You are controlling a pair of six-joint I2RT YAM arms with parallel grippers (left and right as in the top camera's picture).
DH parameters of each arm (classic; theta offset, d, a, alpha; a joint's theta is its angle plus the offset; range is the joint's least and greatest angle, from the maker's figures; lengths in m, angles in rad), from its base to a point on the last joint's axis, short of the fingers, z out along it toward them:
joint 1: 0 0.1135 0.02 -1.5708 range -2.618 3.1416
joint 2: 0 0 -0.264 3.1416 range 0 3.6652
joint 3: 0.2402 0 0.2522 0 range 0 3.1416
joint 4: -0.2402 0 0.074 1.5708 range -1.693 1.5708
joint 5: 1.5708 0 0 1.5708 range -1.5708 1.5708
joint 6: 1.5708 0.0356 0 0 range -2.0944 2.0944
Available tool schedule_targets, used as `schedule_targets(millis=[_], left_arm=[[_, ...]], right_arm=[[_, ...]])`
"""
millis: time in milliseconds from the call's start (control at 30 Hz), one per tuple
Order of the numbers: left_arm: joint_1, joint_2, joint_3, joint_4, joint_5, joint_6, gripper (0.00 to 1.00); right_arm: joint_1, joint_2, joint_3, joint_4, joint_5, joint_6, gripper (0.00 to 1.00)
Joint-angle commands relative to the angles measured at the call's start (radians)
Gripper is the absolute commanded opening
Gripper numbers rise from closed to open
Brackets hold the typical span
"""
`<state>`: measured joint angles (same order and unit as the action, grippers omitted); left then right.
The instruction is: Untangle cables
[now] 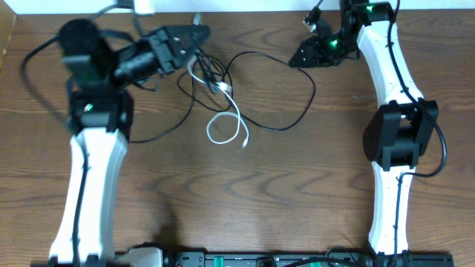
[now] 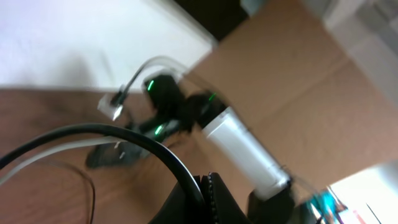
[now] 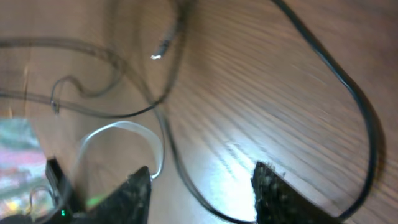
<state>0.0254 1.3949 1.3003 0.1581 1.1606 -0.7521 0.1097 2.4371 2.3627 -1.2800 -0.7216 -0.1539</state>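
The black cable (image 1: 286, 126) lies in wide loops across the middle of the table, tangled at its left end with the white cable (image 1: 223, 127), which curls into a small loop. My left gripper (image 1: 197, 38) is at the tangle's upper left. In the left wrist view it (image 2: 207, 186) is shut on the black cable (image 2: 124, 134), with the white cable (image 2: 37, 158) running beside it. My right gripper (image 1: 300, 58) is at the black cable's far right loop. In the right wrist view it (image 3: 204, 180) is open, with the black cable (image 3: 348, 93) passing between its fingers and the white cable (image 3: 118, 127) further off.
A cardboard box (image 2: 298, 74) and a white wall stand behind the table's far edge. The right arm (image 2: 242, 140) shows in the left wrist view. Thicker arm cables (image 1: 30, 55) run near the left arm's base.
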Motion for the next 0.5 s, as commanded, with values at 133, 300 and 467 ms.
schedule_targets(millis=[133,300,467], left_arm=[[-0.052,0.195,0.013,0.008,0.164,0.120,0.07],[-0.089,0.197,0.013,0.080,0.162,0.101,0.07],[-0.093,0.198,0.013,0.118,0.102,0.006,0.07]], right_arm=[[0.066,-0.224,0.007,0.018,-0.097,0.008,0.58],[0.136,-0.208,0.006,0.063,-0.104,0.133,0.57],[0.221,-0.195,0.006,0.124,-0.064,0.185,0.57]])
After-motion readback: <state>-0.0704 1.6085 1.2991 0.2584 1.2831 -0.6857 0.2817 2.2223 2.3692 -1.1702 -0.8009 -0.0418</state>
